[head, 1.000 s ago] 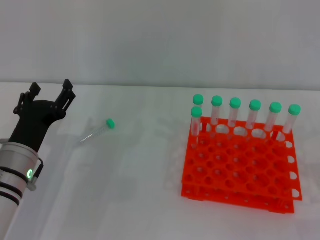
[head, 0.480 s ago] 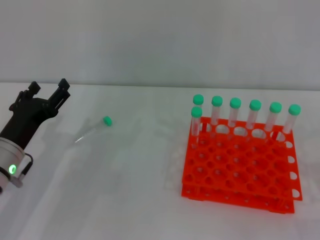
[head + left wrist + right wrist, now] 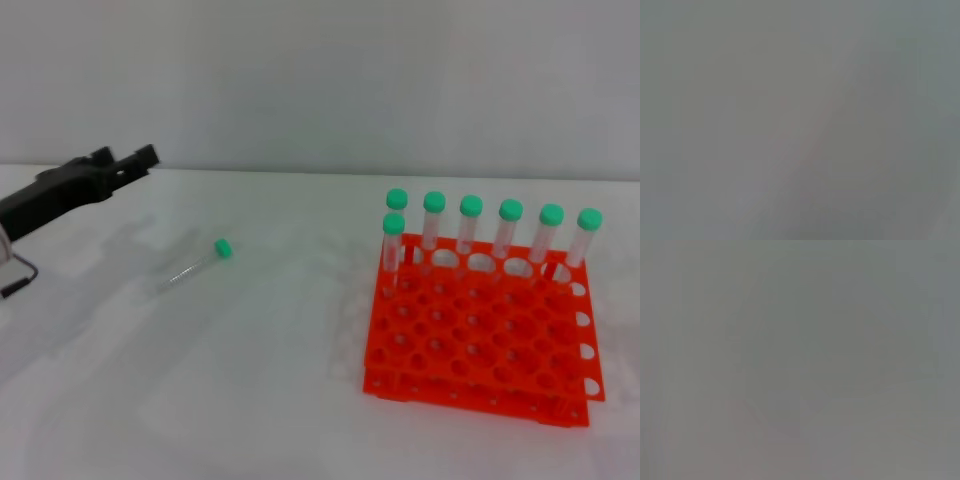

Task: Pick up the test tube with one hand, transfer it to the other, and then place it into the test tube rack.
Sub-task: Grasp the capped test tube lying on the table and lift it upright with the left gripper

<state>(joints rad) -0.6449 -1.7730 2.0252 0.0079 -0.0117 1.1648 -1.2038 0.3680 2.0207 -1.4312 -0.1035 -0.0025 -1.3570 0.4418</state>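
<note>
The test tube (image 3: 193, 266) lies on its side on the white table, left of the middle, with its green cap (image 3: 222, 248) pointing to the back right. My left gripper (image 3: 125, 158) is black and turned sideways at the far left. It is open and empty, and hovers behind and to the left of the tube, apart from it. The orange test tube rack (image 3: 480, 335) stands at the right. My right gripper is out of view. Both wrist views show only flat grey.
Several green-capped tubes (image 3: 471, 225) stand upright in the rack's back row, and one more (image 3: 393, 245) stands in front of them at the left end. A thin cable (image 3: 15, 282) hangs at the left edge. A pale wall runs behind the table.
My left arm has swung up and back toward the left edge, and the gripper has turned sideways. The silver wrist with the green light has left the view. The tube stays about where it was.
</note>
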